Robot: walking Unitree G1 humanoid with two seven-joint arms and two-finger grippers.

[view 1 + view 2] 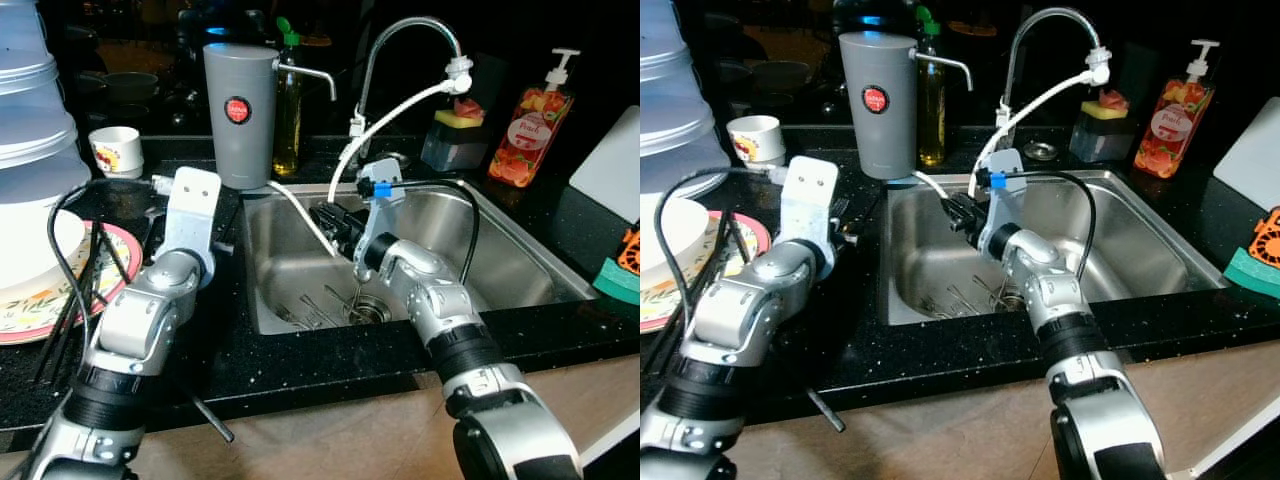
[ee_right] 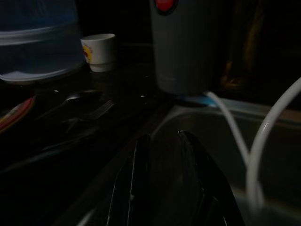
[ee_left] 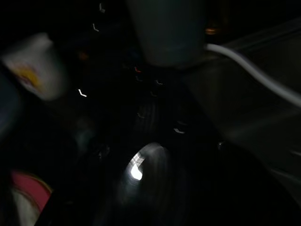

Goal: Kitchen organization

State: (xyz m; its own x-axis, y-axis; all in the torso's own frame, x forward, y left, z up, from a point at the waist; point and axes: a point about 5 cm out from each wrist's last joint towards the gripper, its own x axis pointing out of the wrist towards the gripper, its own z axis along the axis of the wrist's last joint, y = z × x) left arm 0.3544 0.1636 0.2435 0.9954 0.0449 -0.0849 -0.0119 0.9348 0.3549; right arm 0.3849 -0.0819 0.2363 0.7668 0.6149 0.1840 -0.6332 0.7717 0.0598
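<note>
- Left eye view looks down on a black speckled counter with a steel sink set into it, dark room beyond.
- At the far edge stand a grey water filter jug, an oil bottle, a curved tap with a white hose, a sponge holder and a soap dispenser.
- Left on the counter: stacked clear containers, a small white cup and a floral plate.
- Cutlery lies on the sink floor beside the drain, near side.
- Right gripper is held above the sink's far left part, above and beyond the cutlery, fingers slightly apart, nothing between them.
- Left gripper is over the counter left of the sink; whether its fingers are apart I cannot tell.
</note>
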